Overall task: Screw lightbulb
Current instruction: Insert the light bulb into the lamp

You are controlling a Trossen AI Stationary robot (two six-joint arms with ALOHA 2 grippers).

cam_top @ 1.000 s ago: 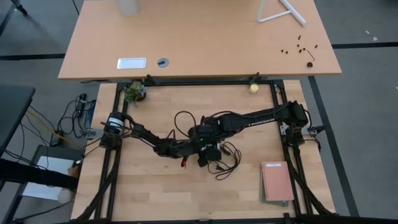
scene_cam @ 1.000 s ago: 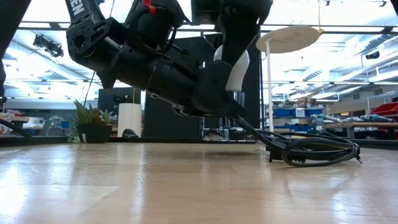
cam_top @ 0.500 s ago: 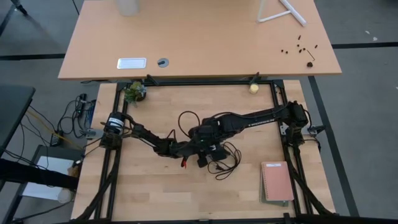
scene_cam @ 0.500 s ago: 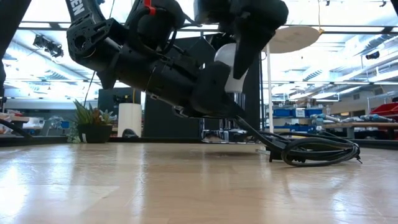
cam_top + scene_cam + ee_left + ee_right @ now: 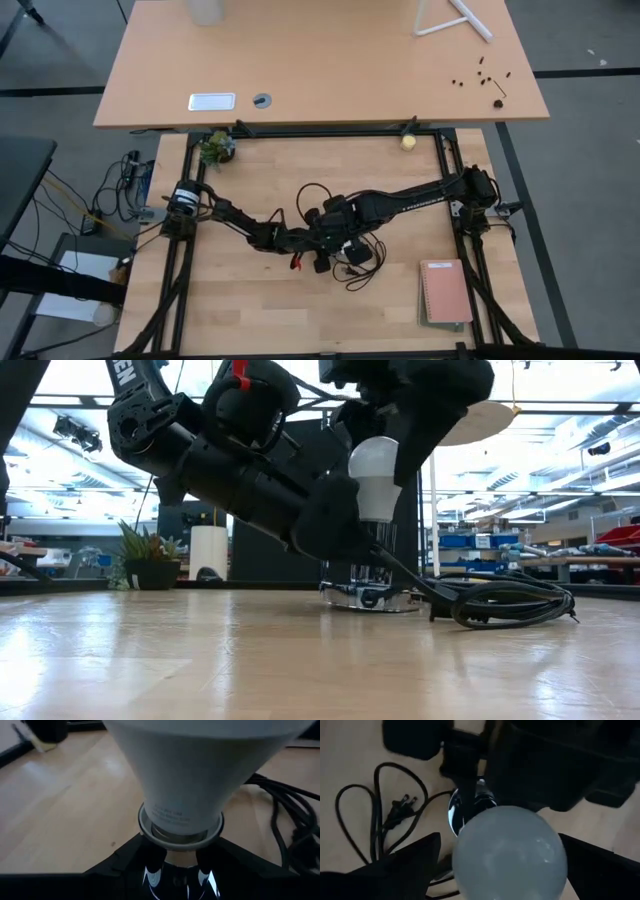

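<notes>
Left pincer (image 5: 335, 530) clamped on neck below lightbulb (image 5: 374, 478), bulb upright, base in silver socket (image 5: 368, 594) resting on bench (image 5: 200, 660). Right pincer (image 5: 495, 865) spread wide above bulb head, fingers either side, not touching. Black cord (image 5: 505, 603) coiled just beside socket. Bench pale wood planks with dark frame rails. Potted plant (image 5: 148, 558) at far edge, well apart from socket. Beyond: second tan table (image 5: 320, 60), bright shelving.
</notes>
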